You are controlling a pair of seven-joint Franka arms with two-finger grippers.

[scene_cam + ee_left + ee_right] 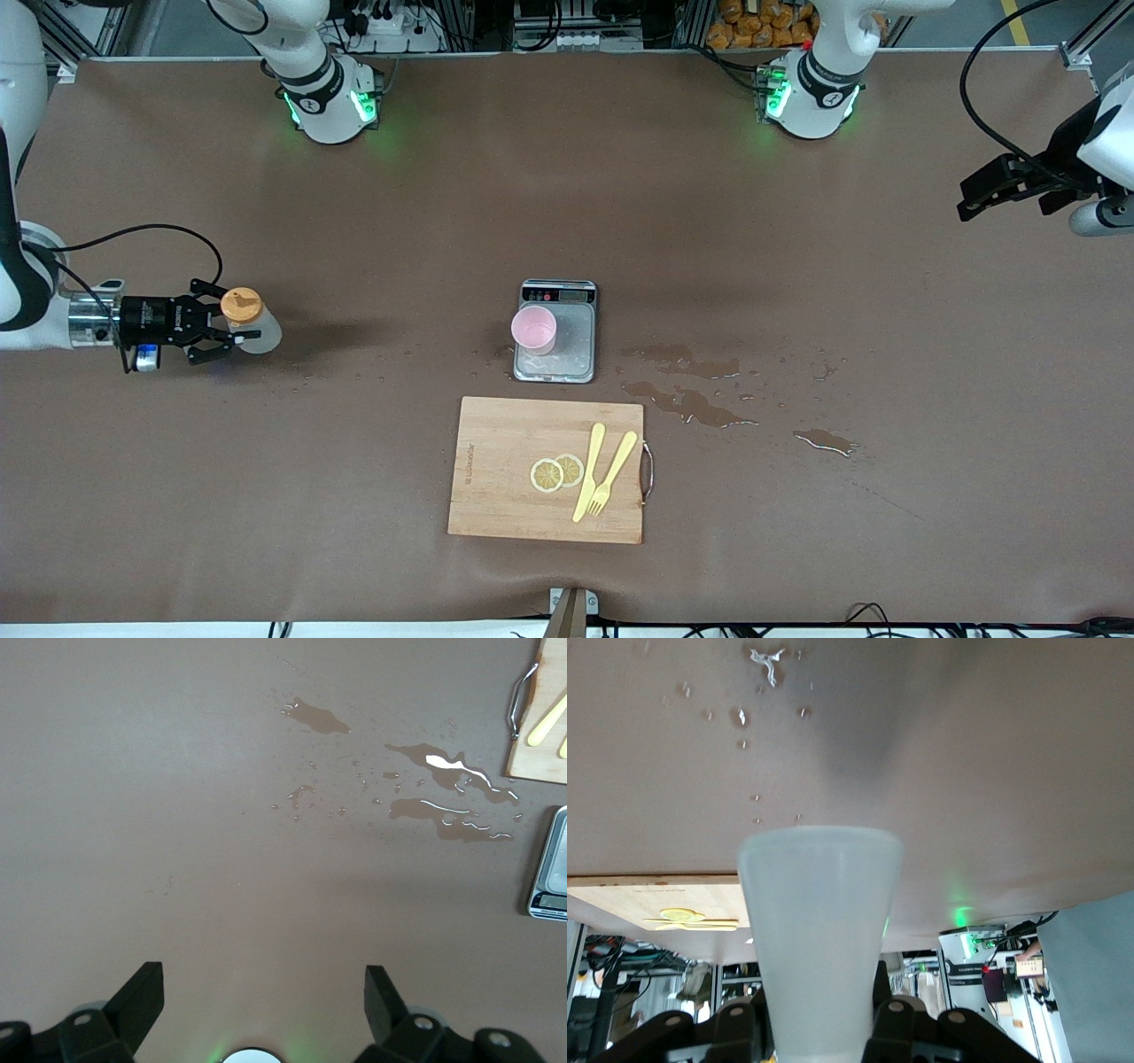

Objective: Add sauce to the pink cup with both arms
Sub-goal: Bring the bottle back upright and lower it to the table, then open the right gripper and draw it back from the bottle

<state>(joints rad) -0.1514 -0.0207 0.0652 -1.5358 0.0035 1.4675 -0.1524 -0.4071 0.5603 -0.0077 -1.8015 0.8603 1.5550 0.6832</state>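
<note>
The sauce, a whitish squeeze bottle with an orange cap, is held a little above the table near the right arm's end, with my right gripper shut on it. In the right wrist view the sauce fills the space between the fingers of my right gripper. The pink cup stands upright on the steel scale at mid-table. My left gripper waits open and empty in the air over the left arm's end of the table. In the left wrist view the left gripper has only bare table under it.
A wooden cutting board with two lemon slices, a yellow fork and a yellow knife lies nearer the front camera than the scale. Puddles wet the table beside the board. The left wrist view shows the puddles, the board's corner and the scale's edge.
</note>
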